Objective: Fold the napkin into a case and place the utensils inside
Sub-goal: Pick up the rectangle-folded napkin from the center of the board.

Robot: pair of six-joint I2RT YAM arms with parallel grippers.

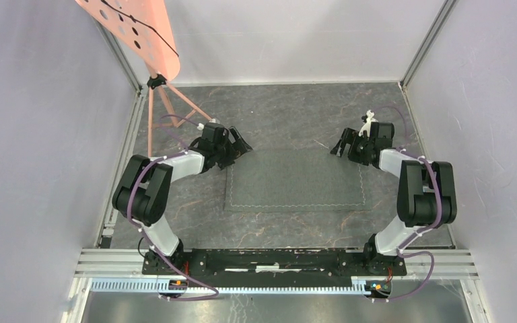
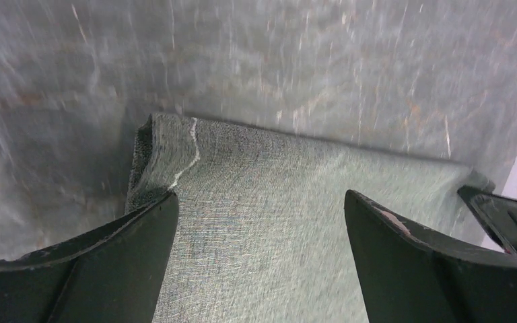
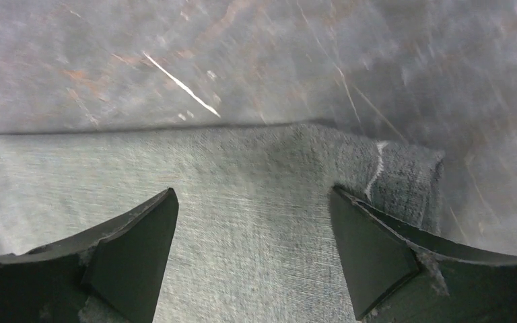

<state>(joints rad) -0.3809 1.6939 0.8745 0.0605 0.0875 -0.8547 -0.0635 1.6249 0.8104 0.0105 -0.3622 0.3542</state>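
Note:
The napkin (image 1: 295,180) lies flat on the slate floor as a dark grey rectangle with a stitched hem. My left gripper (image 1: 242,145) is open over its far left corner. In the left wrist view the open gripper (image 2: 261,202) straddles the cloth (image 2: 262,188), and the corner shows doubled layers. My right gripper (image 1: 340,147) is open over the far right corner. In the right wrist view the gripper (image 3: 254,195) has bare cloth (image 3: 256,168) between its fingers. Neither gripper holds anything. The utensils are out of view, and no case shape shows.
A salmon perforated panel (image 1: 134,30) on a thin tripod (image 1: 175,104) stands at the back left. Pale walls enclose the floor on three sides. An aluminium rail (image 1: 276,259) with the arm bases runs along the near edge.

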